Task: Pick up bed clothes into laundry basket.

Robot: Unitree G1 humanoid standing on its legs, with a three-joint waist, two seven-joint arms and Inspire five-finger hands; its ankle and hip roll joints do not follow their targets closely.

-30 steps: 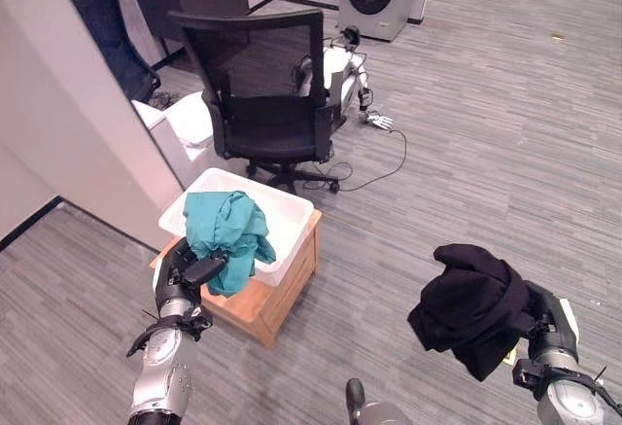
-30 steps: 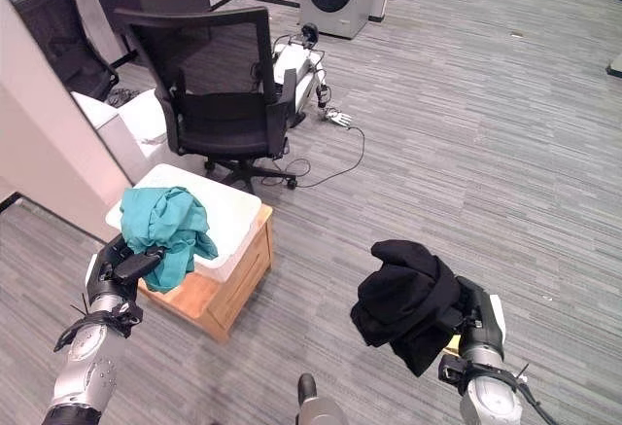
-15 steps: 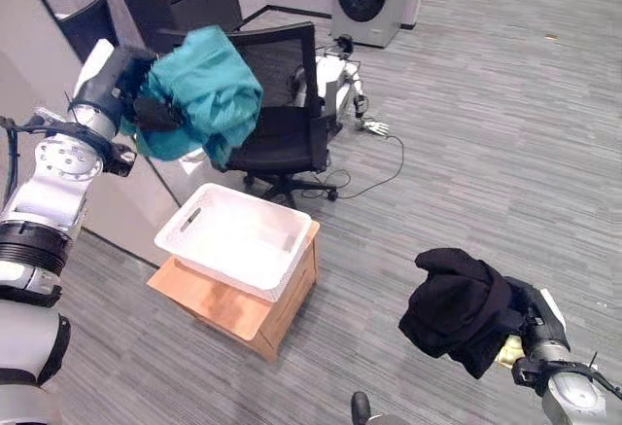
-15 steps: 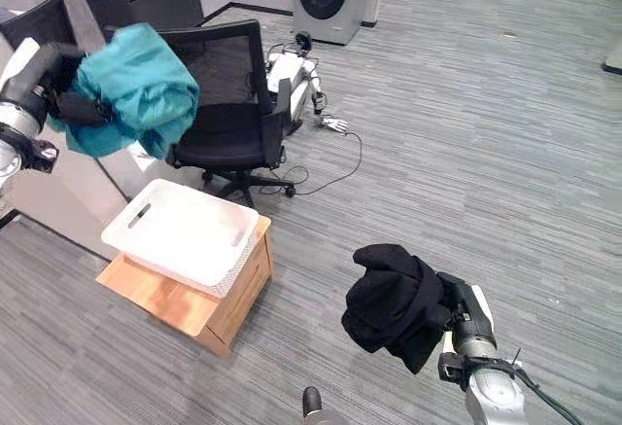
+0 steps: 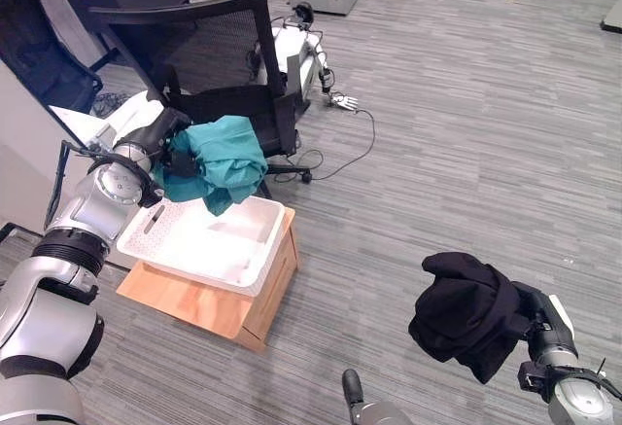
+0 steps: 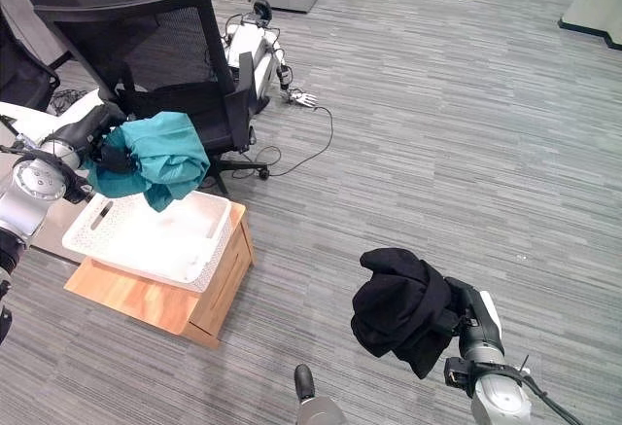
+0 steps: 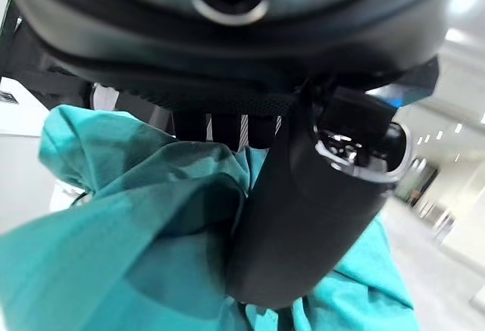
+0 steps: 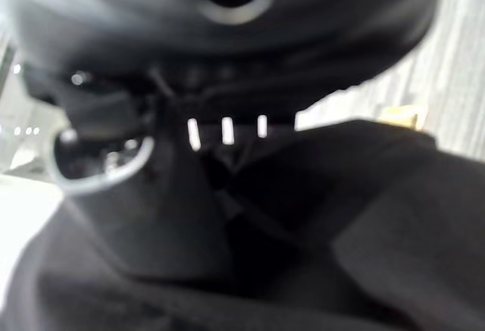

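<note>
Over basket (image 5: 255,251): L robot hand (image 5: 167,143) w/ teal cloth (image 5: 219,159)

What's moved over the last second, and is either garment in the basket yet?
The left hand swung the teal garment up high, then brought it back down; it now hangs over the white basket, not in it. The right hand kept its grip on the black garment, low at the right. The basket stayed on its wooden box.

Even bright light; wrist views seem blurred.
</note>
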